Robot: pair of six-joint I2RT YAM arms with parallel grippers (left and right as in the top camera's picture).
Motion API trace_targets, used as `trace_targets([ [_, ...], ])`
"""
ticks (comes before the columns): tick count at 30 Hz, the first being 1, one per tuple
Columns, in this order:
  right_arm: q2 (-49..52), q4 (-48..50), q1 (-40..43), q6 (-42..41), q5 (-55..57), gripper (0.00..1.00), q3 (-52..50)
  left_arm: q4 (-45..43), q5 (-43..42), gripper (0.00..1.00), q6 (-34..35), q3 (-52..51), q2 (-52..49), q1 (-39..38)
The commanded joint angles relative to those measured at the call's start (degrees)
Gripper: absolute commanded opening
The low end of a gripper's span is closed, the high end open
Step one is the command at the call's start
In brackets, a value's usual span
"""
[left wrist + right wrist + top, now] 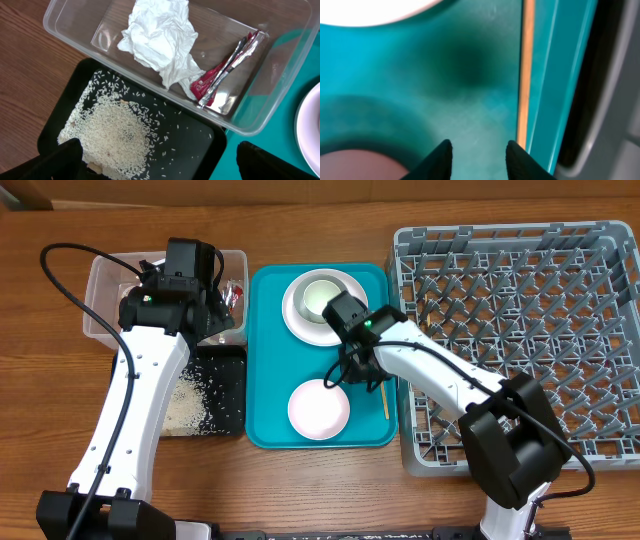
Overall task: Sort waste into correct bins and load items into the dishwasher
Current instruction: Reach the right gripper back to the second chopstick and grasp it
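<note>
Presently, taking the overhead view as the clock face:

1. Left fingers (55, 160): mine, spread wide, holding nothing, hanging above the tub.
2. Tub (100, 275): clear plastic, at 10 o'clock on the surface (60, 410). It holds the tissue (160, 37), crumpled, and the red wrapper (220, 75), which lies at the tub's 3 o'clock end.
3. Black tray (225, 380): set against the tub's 6 o'clock side. Rice (115, 135) lies in it, one dense heap with loose grains scattered around.
4. Teal tray (265, 380): at the centre, between the black tray and the rack.
5. Plate (292, 310): at the teal tray's 12 o'clock end, with a bowl (322, 295) sitting on it.
6. Second bowl (318, 408): at the teal tray's 6 o'clock end, upright.
7. Chopstick (526, 75): flat on the teal tray, along its 3 o'clock wall.
8. Right fingers (437, 160): mine, a narrow gap, nothing between them, low over the teal tray between plate and second bowl. The chopstick runs just beside the rack-side finger; whether they touch, I cannot tell.
9. Rack (520, 340): grey, pegged, at 3 o'clock, just beside the teal tray.
</note>
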State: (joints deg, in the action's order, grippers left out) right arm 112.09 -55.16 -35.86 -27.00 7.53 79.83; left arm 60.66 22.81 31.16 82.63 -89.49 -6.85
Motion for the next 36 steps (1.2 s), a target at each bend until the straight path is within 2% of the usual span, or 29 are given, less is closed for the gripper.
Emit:
trace_targets([
  [1, 0.5, 3.2, 0.6, 0.0, 0.6, 0.39, -3.6, 0.0, 1.1, 1.0, -0.7, 0.7, 0.3, 0.1],
  [7, 0.5, 8.7, 0.6, 0.2, 0.9, 0.39, -8.2, 0.0, 1.1, 1.0, -0.7, 0.7, 0.3, 0.1],
  [15, 0.5, 10.1, 0.6, 0.2, 1.5, 0.39, -8.4, 0.0, 1.1, 1.0, -0.7, 0.7, 0.3, 0.1],
  [21, 0.5, 8.6, 0.6, 4.9, 2.9, 0.43, -7.8, 0.0, 1.1, 1.0, -0.7, 0.7, 0.3, 0.1],
  [27, 0.5, 3.9, 0.5, 4.9, 6.4, 0.43, -4.5, 0.0, 1.1, 1.0, -0.7, 0.7, 0.3, 0.1],
  [36, 0.5, 3.4, -1.1, 4.9, 6.4, 0.43, -1.9, 0.0, 0.9, 1.0, -0.7, 0.7, 0.3, 0.1],
])
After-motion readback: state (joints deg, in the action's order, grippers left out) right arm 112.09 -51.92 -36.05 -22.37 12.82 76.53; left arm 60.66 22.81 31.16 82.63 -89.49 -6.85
